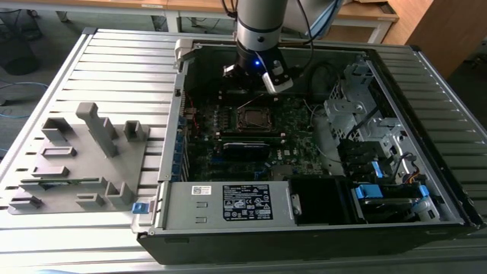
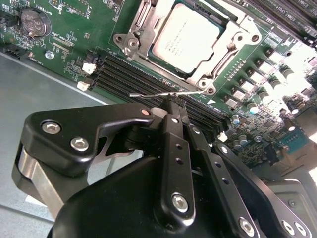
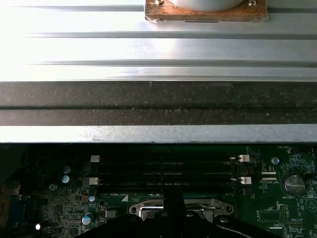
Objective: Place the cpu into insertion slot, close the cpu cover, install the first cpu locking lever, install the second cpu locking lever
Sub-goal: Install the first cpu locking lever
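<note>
Exterior view: open computer case (image 1: 304, 240) lies on a slatted aluminium table (image 1: 114, 63). A grey plastic fixture block (image 1: 76, 160) sits on the table beside the case, on the exterior view's left. The arm (image 1: 259, 23) reaches down into the case, and the gripper (image 1: 257, 90) hangs over the green motherboard (image 1: 293, 142), near the insertion slot (image 1: 255, 117) mid-board, on the side toward the case wall under the arm. Second wrist view: the cpu (image 2: 190, 37), a flat matte silvery-grey square, already lies in the slot. The cpu cover (image 2: 143, 32), a shiny stamped steel frame, looks folded down around it, so I judge the step in hand to be a locking lever; which of the two I cannot tell. The black jointed metal fingers (image 2: 171, 144) are brought together, tips pinching the locking lever (image 2: 148, 93), a thin bare steel wire rod running between the slot's edge and the long black memory slots (image 2: 129, 74). Judgement: the move calls for a steady pinch, as the rod looks thin, smooth and springy and could slip or snap back. It also needs guiding clear of the small round capacitors (image 2: 286, 71) by the slot's corner. First wrist view: bright ribbed table slats, then the dark grainy case wall (image 3: 158, 104), then memory slots with white clips (image 3: 242, 158). The slot's metal rim (image 3: 148, 212) follows, with a dark finger (image 3: 174, 203) just in front of it.
</note>
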